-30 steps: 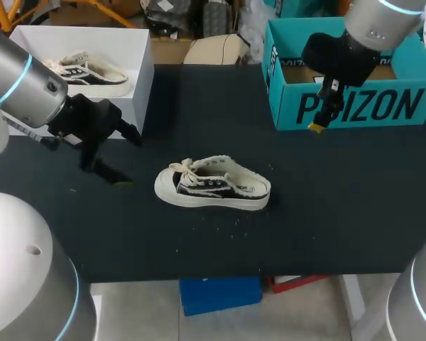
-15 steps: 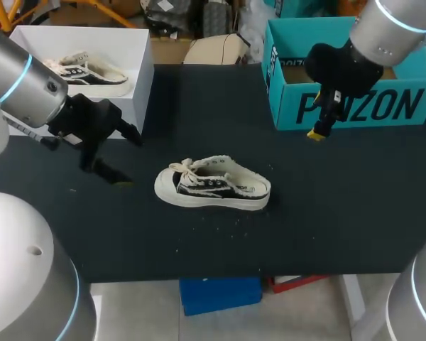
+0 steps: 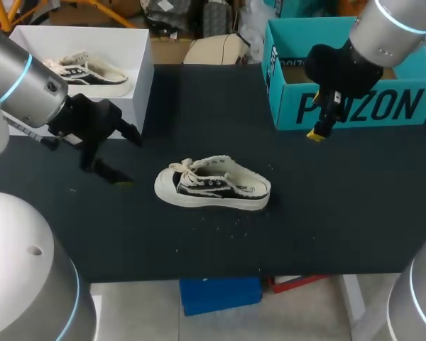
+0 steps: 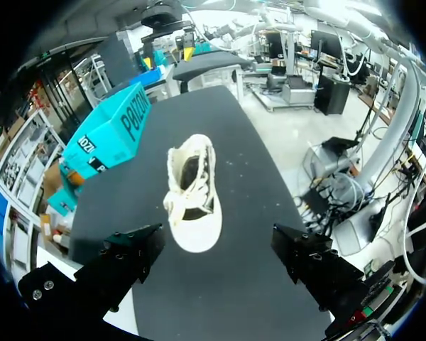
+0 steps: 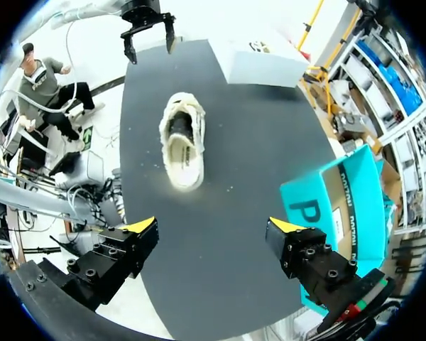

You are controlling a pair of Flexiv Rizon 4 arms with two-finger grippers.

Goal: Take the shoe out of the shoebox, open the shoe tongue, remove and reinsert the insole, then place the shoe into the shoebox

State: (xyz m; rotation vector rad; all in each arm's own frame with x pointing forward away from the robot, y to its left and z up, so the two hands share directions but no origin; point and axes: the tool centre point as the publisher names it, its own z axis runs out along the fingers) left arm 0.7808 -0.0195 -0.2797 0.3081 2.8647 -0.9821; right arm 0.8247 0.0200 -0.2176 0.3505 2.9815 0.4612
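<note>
shoe (image 3: 213, 186) lies on the table (image 3: 326, 213), ahead of both grippers and well apart; left gripper (image 3: 123, 158) and right gripper (image 5: 211, 226) gape wide, holding nothing.

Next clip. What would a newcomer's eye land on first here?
A cream-and-black canvas shoe sits on its sole in the middle of the black table. A teal cardboard shoebox stands open at the far right, and the open right gripper hangs by its front wall. The open left gripper hovers off the shoe's toe.

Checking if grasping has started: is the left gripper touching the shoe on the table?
Apart. Head view shows bare table between the left gripper and the shoe.
</note>
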